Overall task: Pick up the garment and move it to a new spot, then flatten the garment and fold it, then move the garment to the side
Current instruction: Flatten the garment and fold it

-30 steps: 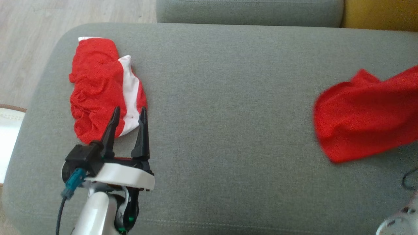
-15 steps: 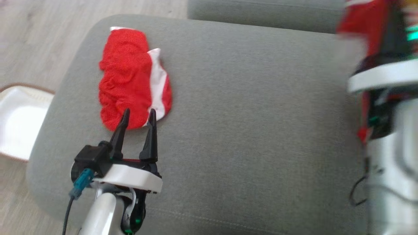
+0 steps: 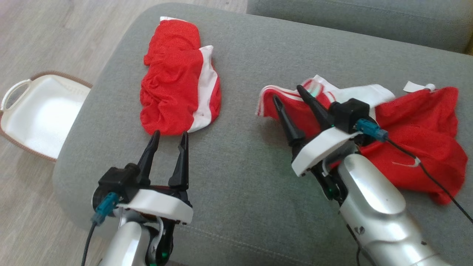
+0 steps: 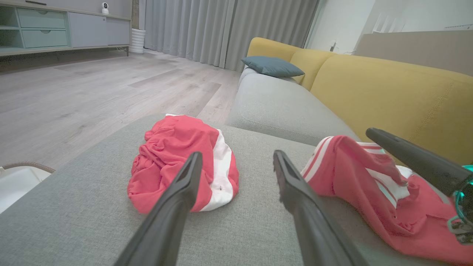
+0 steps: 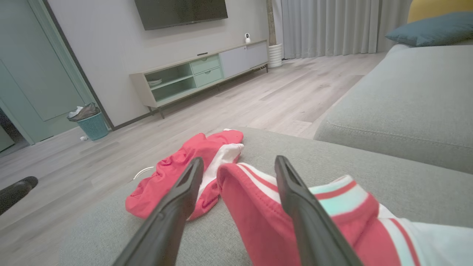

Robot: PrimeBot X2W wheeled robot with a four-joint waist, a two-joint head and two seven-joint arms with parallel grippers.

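A crumpled red garment [image 3: 421,129] with white stripes lies on the right half of the grey cushion [image 3: 251,162]. My right gripper [image 3: 288,94] hovers over its striped left edge with the jaws spread wide and nothing clamped. In the right wrist view that striped fold [image 5: 258,210] sits under and between the open fingers of the right gripper [image 5: 239,162]. A second red and white bundle [image 3: 179,98] rests at the cushion's far left. My left gripper [image 3: 169,137] stands open just short of the bundle [image 4: 181,159], which lies ahead of the left gripper [image 4: 238,157] in its own wrist view.
A white basket [image 3: 37,114] with a brown rim stands on the wood floor left of the cushion. A grey sofa seat [image 3: 362,18] lies beyond the far edge, with yellow backrests [image 4: 388,88]. Bare cushion stretches between the two garments.
The camera has swung, shifting the whole picture. My right arm brought the red garment in from the right, set it on the cushion and opened its jaws. The left gripper stayed open.
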